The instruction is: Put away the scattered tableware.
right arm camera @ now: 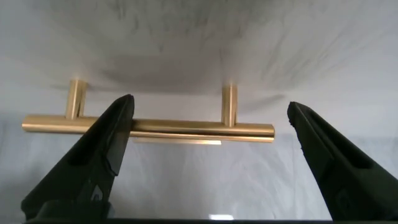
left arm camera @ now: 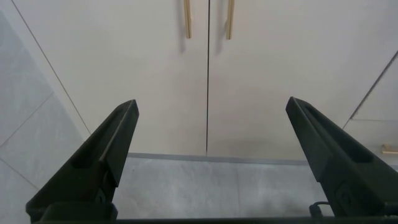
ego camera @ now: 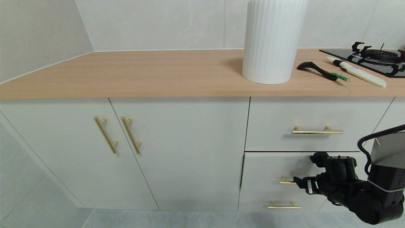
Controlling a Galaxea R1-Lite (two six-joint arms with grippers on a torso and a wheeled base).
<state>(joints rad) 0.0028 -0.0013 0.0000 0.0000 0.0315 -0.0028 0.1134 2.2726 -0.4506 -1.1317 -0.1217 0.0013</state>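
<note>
Brass bar handle [right arm camera: 186, 129] of the middle drawer [ego camera: 269, 171] crosses the gap just ahead of the right gripper [right arm camera: 209, 106], whose two black fingers [right arm camera: 102, 155] stand wide apart with nothing clamped. I cannot tell whether they touch the bar. In the head view this gripper [ego camera: 299, 183] sits at that handle, one of three drawer handles stacked there: one above the fingers, one below.

The left gripper [left arm camera: 211, 104] also has its two fingers [left arm camera: 102, 155] spread, nothing between them. Beyond them are two cupboard doors [left arm camera: 261, 81] with two upright brass handles [left arm camera: 186, 18], and grey floor [left arm camera: 205, 186] under them.

Well above the right fingers, on the wooden counter [ego camera: 142, 72], lie three utensils near one another: a black spoon [ego camera: 313, 68], a short green-handled piece [ego camera: 340, 77] at the spoon's handle end, and a white knife [ego camera: 360, 72]. One tall white ribbed pot [ego camera: 270, 41] stands beside the spoon, and one black stove [ego camera: 376, 58] lies past the knife.
</note>
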